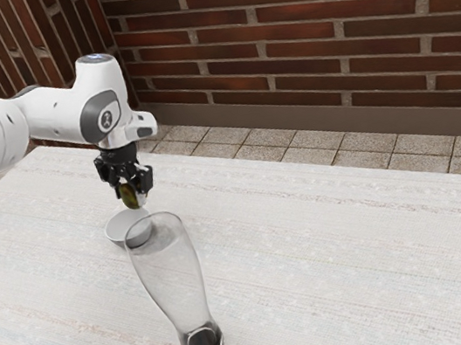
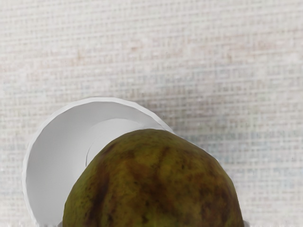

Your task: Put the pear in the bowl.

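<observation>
A mottled green-brown pear (image 1: 130, 196) is pinched between both fingers of the black claw (image 1: 132, 193), pointing down above the round white bowl (image 1: 117, 232).

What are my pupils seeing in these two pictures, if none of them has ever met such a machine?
A white robot arm with a black two-finger gripper, drawn by a simulator. One picture looks from the arm's side; the other looks down from a camera on its hand. On the pale-covered table stand a white bowl and a tall, curved, see-through glass. The gripper holds a brownish-green pear above the bowl, not yet inside it.
</observation>
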Action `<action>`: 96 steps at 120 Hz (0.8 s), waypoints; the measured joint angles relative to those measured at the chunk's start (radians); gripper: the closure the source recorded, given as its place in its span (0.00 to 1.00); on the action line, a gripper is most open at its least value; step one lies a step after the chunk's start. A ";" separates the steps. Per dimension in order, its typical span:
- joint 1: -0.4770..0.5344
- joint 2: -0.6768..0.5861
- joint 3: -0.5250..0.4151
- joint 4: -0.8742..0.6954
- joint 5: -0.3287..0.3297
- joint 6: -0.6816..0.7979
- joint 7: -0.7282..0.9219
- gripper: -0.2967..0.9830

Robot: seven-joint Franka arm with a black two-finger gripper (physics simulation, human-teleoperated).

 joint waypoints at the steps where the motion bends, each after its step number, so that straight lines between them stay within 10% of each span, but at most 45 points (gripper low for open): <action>1: 0.002 0.000 0.000 0.000 0.000 0.000 0.000 0.49; 63: 0.065 0.015 -0.010 0.001 -0.014 -0.003 0.017 0.33; 96: 0.035 -0.270 -0.011 -0.048 -0.063 -0.008 0.009 0.26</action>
